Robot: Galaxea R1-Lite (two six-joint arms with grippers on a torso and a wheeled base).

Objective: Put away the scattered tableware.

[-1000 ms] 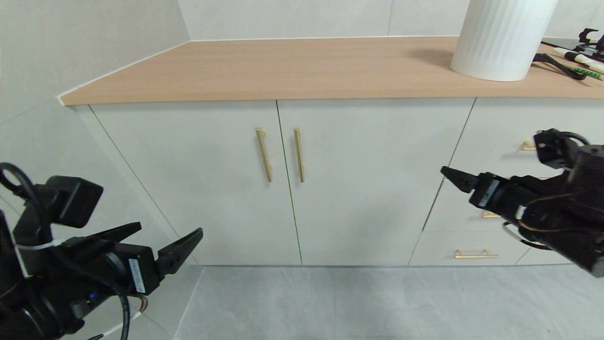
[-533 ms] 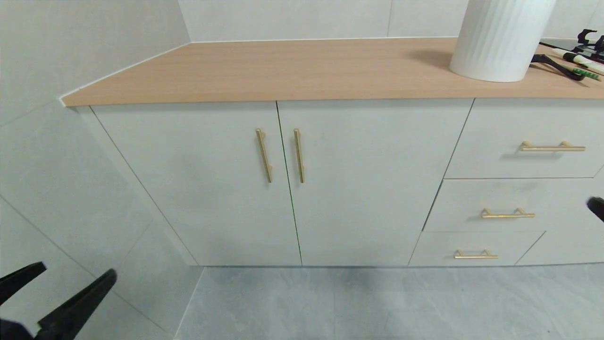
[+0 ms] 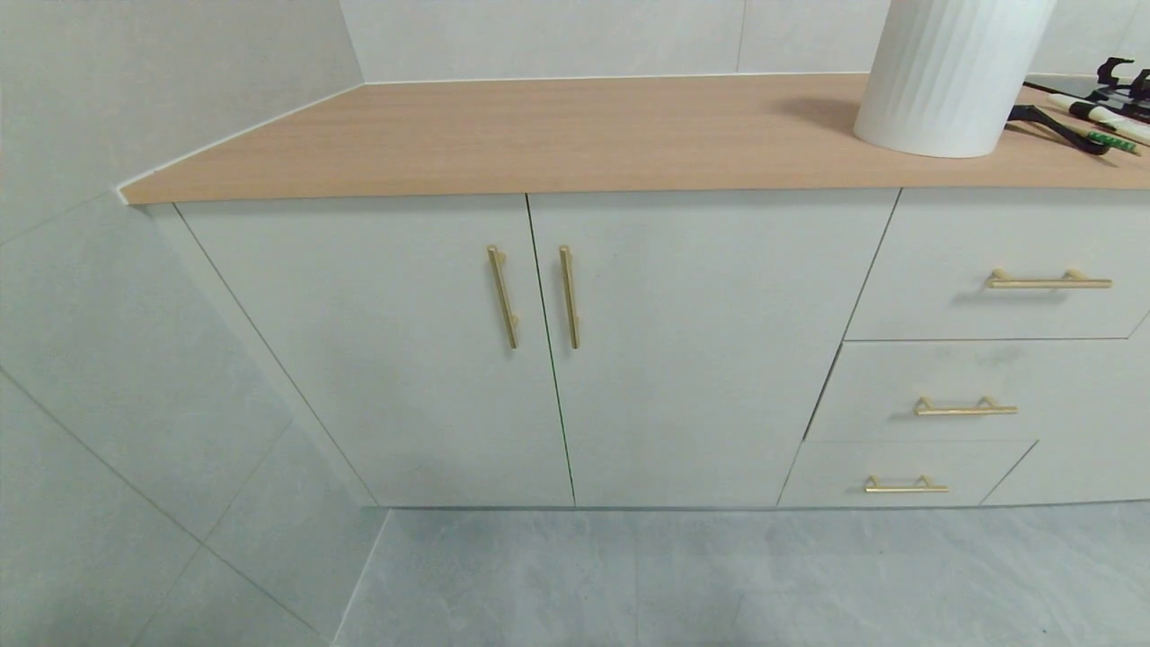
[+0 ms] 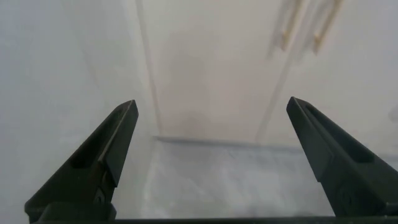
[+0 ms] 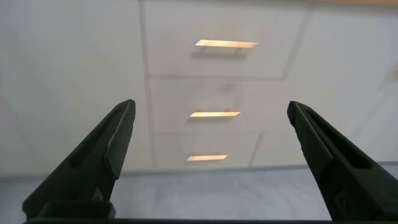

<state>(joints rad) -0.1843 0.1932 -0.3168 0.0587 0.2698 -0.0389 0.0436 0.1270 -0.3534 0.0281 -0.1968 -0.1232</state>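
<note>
Cupboard (image 3: 377,359) shut, tableware (image 3: 1092,117) on the desk (image 3: 539,135).
The tableware lies just beside a white ribbed container (image 3: 957,76), contents hidden; the drawers (image 3: 997,288) are shut. Left pincer (image 4: 211,104) and right pincer (image 5: 211,106) gape wide, holding nothing.

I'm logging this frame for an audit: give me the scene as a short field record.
counter: light wooden countertop, far right holds a white ribbed cylindrical container and black and white utensils
doors: two pale grey cabinet doors, shut
drawers: three stacked gold-handled drawers, shut
left gripper: jaws open, empty
right gripper: jaws open, empty
</note>
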